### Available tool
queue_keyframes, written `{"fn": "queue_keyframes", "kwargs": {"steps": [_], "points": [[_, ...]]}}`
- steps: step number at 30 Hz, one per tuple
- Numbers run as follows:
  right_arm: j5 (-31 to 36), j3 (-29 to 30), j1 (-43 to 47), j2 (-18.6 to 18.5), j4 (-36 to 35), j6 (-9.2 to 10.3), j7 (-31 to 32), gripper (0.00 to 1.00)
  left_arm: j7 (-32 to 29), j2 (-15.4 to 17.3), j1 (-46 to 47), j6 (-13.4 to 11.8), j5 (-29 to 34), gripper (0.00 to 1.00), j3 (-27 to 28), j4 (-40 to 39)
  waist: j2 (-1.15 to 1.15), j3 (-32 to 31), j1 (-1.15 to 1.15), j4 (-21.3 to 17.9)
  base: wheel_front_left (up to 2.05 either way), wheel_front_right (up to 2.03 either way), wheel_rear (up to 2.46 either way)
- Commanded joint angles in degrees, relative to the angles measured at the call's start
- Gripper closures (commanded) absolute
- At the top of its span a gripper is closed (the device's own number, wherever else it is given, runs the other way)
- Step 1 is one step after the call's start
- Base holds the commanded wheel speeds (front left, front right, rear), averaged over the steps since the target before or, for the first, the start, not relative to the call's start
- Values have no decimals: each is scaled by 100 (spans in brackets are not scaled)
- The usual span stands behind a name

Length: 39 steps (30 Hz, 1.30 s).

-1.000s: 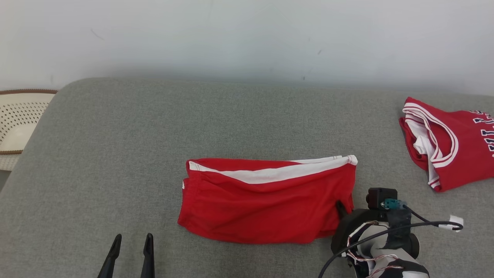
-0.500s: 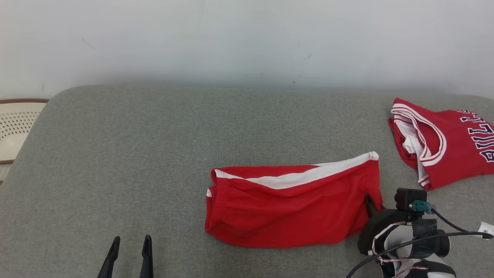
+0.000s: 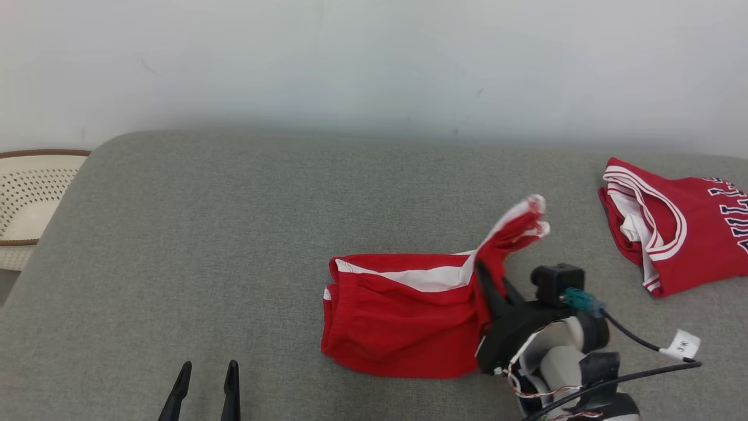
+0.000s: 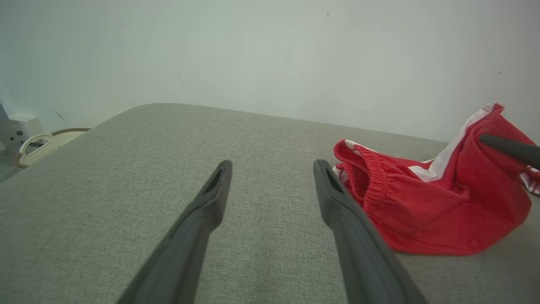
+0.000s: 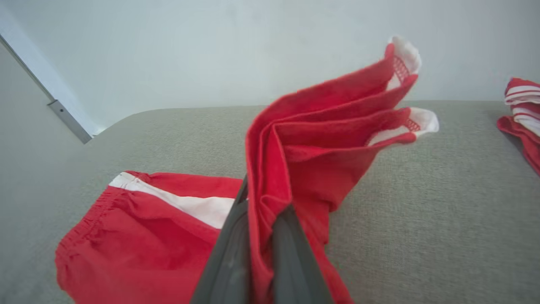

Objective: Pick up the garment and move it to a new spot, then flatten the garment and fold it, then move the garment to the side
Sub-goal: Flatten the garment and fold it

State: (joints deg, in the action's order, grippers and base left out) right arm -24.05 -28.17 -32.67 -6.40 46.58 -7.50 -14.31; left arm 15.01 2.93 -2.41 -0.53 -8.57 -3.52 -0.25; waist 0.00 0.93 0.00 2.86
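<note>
The garment (image 3: 403, 321), red shorts with a white side stripe, lies on the grey cushioned surface (image 3: 234, 234) right of centre. My right gripper (image 3: 491, 280) is shut on its right end, which stands lifted off the surface with its white-tipped corners pointing up. In the right wrist view the red cloth (image 5: 320, 126) rises bunched from between the closed fingers of the right gripper (image 5: 263, 211). My left gripper (image 3: 209, 374) is open at the lower left, well apart from the garment. The left wrist view has the left gripper (image 4: 273, 169) empty, with the garment (image 4: 422, 211) to its right.
A folded red jersey (image 3: 672, 228) with white trim and dark letters lies at the far right, and its edge (image 5: 521, 114) is in the right wrist view. A cream perforated basket (image 3: 29, 199) stands off the surface's left end. A pale wall backs the surface.
The right gripper first dragged the garment a little to the right, then raised its right end and carried it leftward over the rest. The head camera shifted slightly. The left gripper stayed put.
</note>
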Motion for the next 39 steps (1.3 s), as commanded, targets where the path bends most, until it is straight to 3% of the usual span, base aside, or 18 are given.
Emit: {"fn": "queue_keyframes", "kwargs": {"steps": [1,13,23,39], "points": [[-96,-227,152,39,-300,0,86,100,22,-2,-68,28,-54,0,9,36,0,-27,0,68,0,0,0],[-498,-782,381,244,-1116,0,513,100,22,-2,82,76,-76,0,-101,92,0,46,0,313,0,0,0],[-724,-1055,312,351,-949,0,514,100,22,-3,305,73,-119,0,-354,203,0,236,0,584,0,0,0],[-1949,-1895,172,356,-694,0,323,100,22,-2,558,122,-130,0,-590,420,0,305,0,865,0,0,0]]}}
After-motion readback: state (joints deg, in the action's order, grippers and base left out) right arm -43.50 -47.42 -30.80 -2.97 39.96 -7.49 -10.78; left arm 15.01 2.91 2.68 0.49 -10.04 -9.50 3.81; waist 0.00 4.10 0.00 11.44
